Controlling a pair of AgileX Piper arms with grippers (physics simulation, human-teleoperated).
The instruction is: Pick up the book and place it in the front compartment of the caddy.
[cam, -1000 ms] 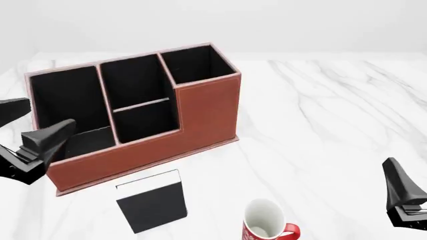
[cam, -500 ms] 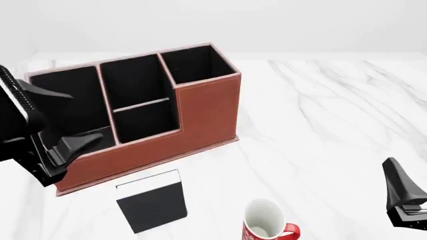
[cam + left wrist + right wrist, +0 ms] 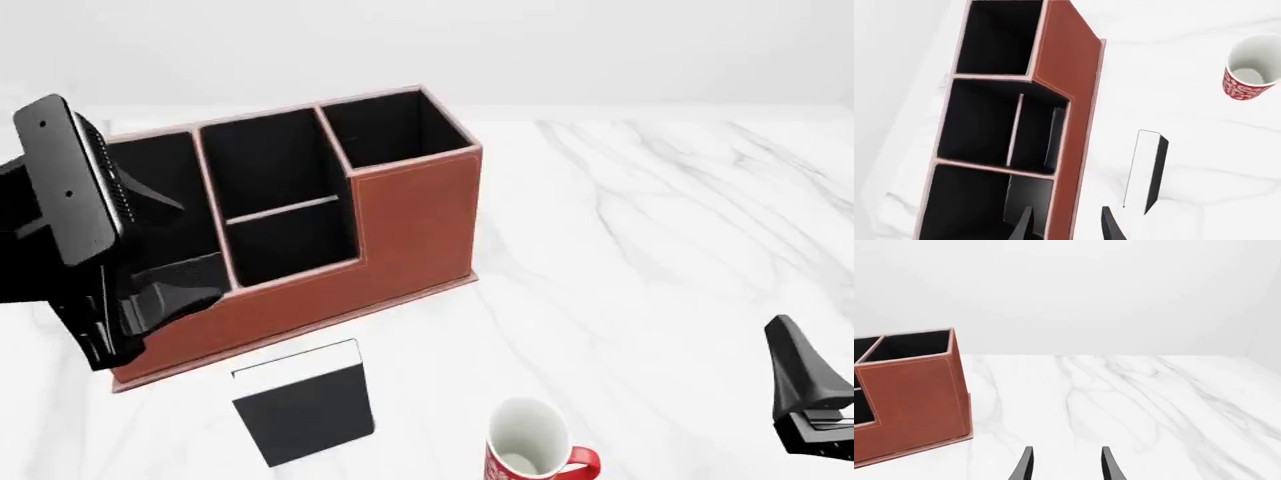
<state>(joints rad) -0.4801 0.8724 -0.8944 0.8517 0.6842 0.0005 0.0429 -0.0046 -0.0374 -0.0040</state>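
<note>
The reddish-brown caddy [image 3: 400, 225] stands at the left middle of the table, black inside. Its front compartment [image 3: 294, 245] is the small middle cell behind the low front wall, and it also shows in the left wrist view as front compartment [image 3: 1035, 132]. The thin black book [image 3: 302, 402] with a white edge sits on the table just in front of the caddy, seen again as book [image 3: 1147, 170]. My left gripper [image 3: 167, 245] hangs open over the caddy's left end. In its own view the left gripper [image 3: 1066, 225] straddles the caddy's front wall, holding nothing. My right gripper [image 3: 807, 400] stays open at the near right, right gripper [image 3: 1066, 464] empty.
A red-and-white mug [image 3: 527, 448] stands upright near the front edge, to the right of the book, and shows as mug [image 3: 1251, 70] in the left wrist view. White marble table [image 3: 641, 250] stretches to the right of the caddy.
My left arm has risen and swung in over the caddy's left end, its gripper now pointing down. The right arm, book and mug have not moved.
</note>
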